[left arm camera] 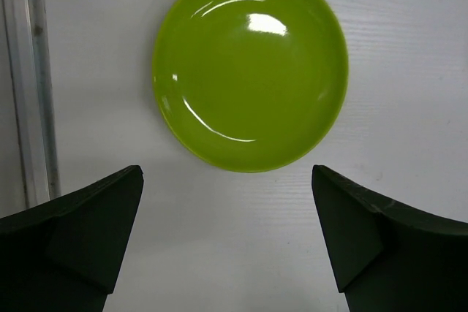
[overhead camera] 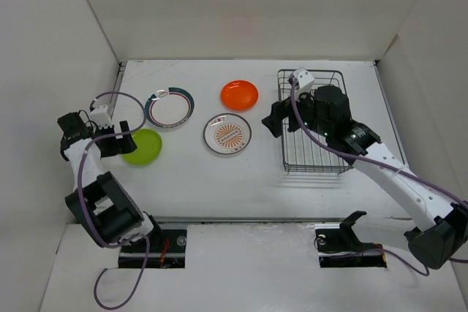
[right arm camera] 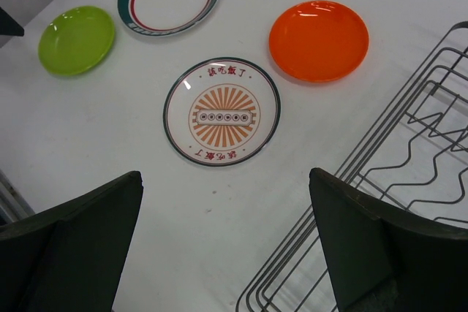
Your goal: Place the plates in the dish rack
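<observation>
Progress: 0 of 4 loaded.

Dark grey wire dish rack (overhead camera: 311,158): right side of the white worktop (overhead camera: 219,180). No plate in the visible bars. Cannot vouch for the patch hidden under the right arm in the top view.

All 4 flat on the worktop, left of the rack, none stacked:
- plain lime green round plate (left arm camera: 250,68): far left, closest to the left arm.
- white round plate with teal-and-red ringed rim (overhead camera: 170,107): just behind the green, close beside it; cannot tell if touching.
- white round plate with orange sunburst centre (right arm camera: 221,112): mid-worktop, between the green and the rack.
- plain orange round plate (right arm camera: 318,40): behind the sunburst, near the rack's far-left corner.

Left pincer (left arm camera: 225,180): wide apart, holding nothing, poised just short of the green plate and centred on it. No contact in the wrist view.

Right pincer (right arm camera: 224,180): wide apart, holding nothing, over the rack's left edge, facing the sunburst plate.

Judgement: very start, pre-grasp on plate 1, probably green via the left arm. Remaining: 4 picks, 4 carries, 4 placements upright between the prongs. Green and ringed well apart from the rack, so likely a long reach or a handover to the right arm.
</observation>
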